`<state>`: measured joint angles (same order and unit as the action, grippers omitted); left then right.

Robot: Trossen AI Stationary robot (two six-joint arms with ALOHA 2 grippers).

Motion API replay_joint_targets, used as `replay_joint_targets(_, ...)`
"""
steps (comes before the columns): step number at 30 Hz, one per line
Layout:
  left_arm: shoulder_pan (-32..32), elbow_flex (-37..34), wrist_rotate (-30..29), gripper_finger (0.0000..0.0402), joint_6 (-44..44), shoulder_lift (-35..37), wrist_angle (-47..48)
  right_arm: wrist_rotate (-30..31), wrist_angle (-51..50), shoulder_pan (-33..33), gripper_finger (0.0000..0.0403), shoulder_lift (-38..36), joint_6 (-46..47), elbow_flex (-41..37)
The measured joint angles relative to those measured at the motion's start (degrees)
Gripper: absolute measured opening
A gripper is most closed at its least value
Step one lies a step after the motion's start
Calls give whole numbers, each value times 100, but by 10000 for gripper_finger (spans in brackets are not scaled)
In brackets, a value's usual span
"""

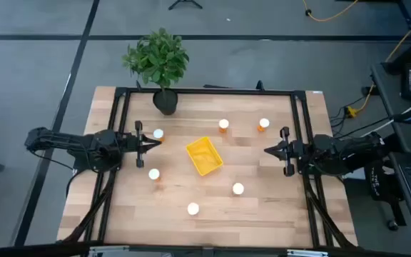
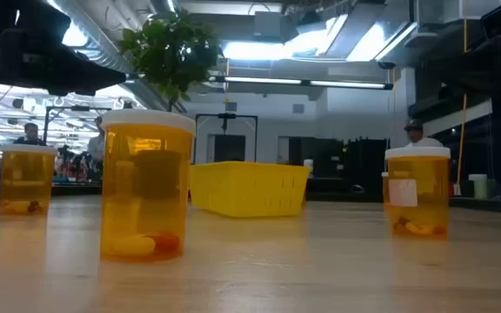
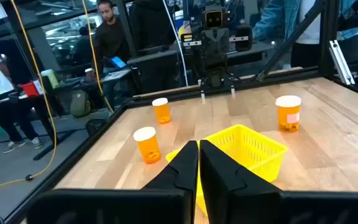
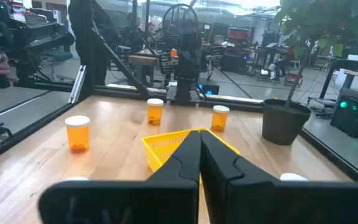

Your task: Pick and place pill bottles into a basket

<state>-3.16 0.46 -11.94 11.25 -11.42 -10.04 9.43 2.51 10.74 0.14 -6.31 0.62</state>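
The yellow basket [image 1: 204, 156] sits on its base at the table's middle; it also shows in the low view [image 2: 249, 187]. Six orange pill bottles with white caps stand upright around it: two at the left [image 1: 158, 134] [image 1: 153, 174], two at the far side [image 1: 223, 126] [image 1: 263, 125] and two at the near side [image 1: 237, 189] [image 1: 193, 209]. My left gripper [image 1: 155, 143] [image 3: 197, 152] is shut and empty, left of the basket, just beside the far-left bottle. My right gripper [image 1: 268, 150] [image 4: 199, 142] is shut and empty, right of the basket.
A black pot with a green plant [image 1: 164, 100] stands at the table's far edge, left of centre. A black metal frame [image 1: 205, 91] runs around the table. People show in the room beyond the table [image 3: 107, 25].
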Motion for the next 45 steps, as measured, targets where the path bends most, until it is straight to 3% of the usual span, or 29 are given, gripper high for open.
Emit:
replay_joint_targets(24,0,1,44,9,-601,0,3,15,49,-2,7,0,97,0)
replay_joint_targets(33,7,77,-323,3,-617,-114,39,1456,407,-4,7,138,262,0)
replay_joint_targets(40,241,588,-334,3,-905,-766,512,1625,434,-204,24,702,329,438)
replay_joint_targets(45,459,805,41,3,-936,-1190,566,1687,12,-559,41,1154,724,849)
